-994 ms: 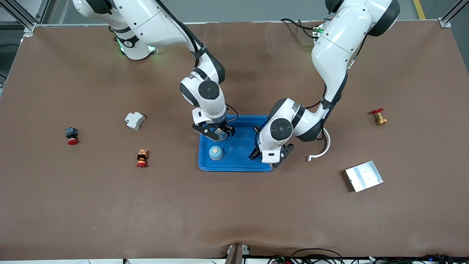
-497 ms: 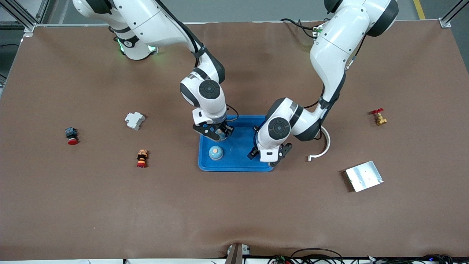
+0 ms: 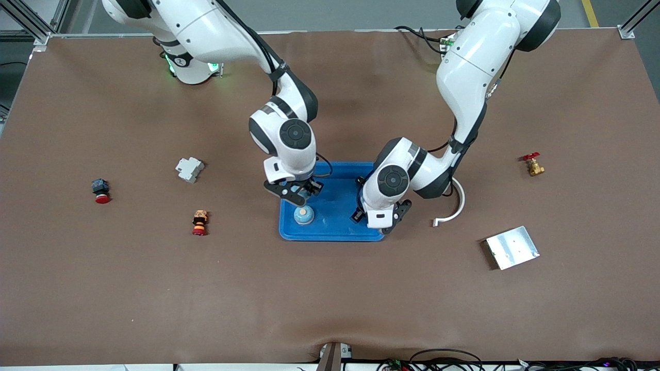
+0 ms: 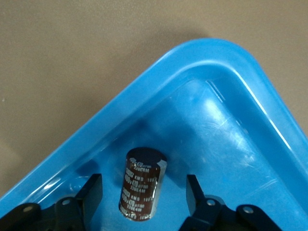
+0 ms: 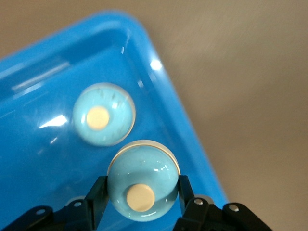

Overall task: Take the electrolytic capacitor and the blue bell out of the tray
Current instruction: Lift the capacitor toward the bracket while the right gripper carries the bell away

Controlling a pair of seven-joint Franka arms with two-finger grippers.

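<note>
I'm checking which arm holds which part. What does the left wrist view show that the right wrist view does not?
Only the left wrist view shows the capacitor, lying on its side in a corner of the tray between the left gripper's open fingers, untouched. Only the right wrist view shows two bells: the held bell, gripped by the right gripper, and the second bell sitting in the tray below. Both show the blue tray and the brown table.

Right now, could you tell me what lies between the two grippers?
Only bare blue tray floor lies between the right gripper and left gripper, as the front view shows.
</note>
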